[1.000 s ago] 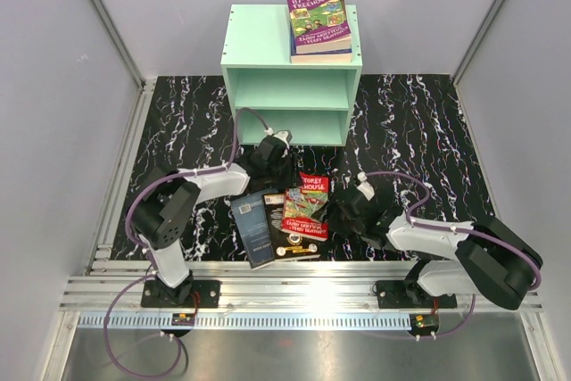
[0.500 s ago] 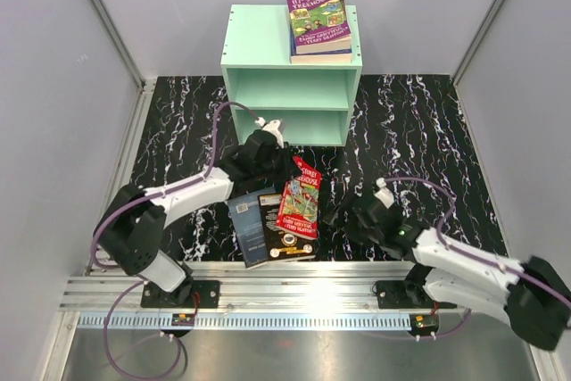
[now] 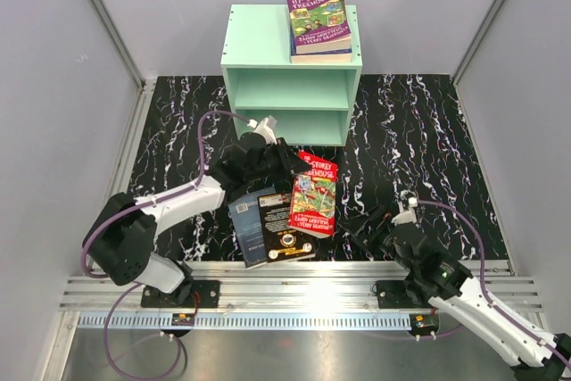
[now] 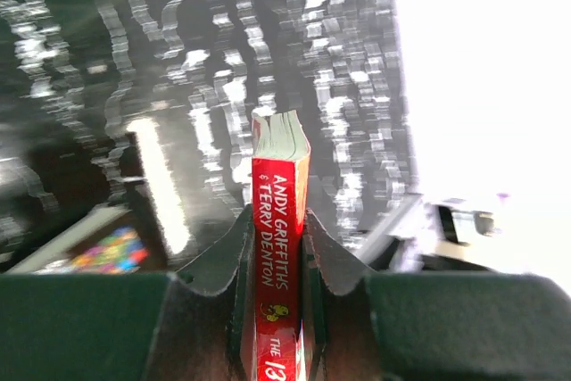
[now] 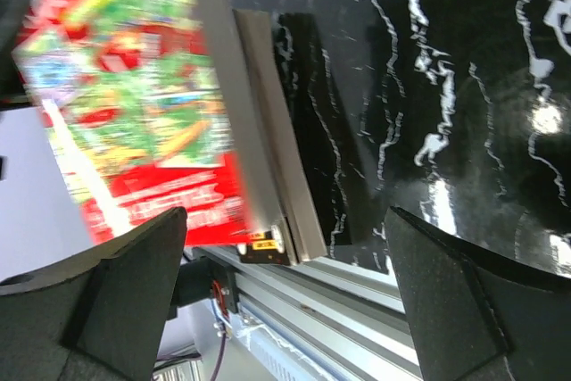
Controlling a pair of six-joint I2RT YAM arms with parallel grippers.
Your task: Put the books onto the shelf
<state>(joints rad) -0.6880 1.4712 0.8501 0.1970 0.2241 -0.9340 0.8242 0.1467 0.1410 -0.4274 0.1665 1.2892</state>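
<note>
The left hand is closed tight on the thin red cartoon-covered paperback, pinching it across the covers at the spine. The book is tilted above the black-covered book and the dark blue book, which lie on the black marbled desk in front of the small mint-green wooden shelf. A purple-covered stack sits on the shelf's flat top. The right hand gapes open beside the paperback's lower corner, holding nothing. With so narrow a grip at one end, the floppy paperback may sag, pivot or slip free. Its leading corner may also catch the shelf's front edge and jam.
</note>
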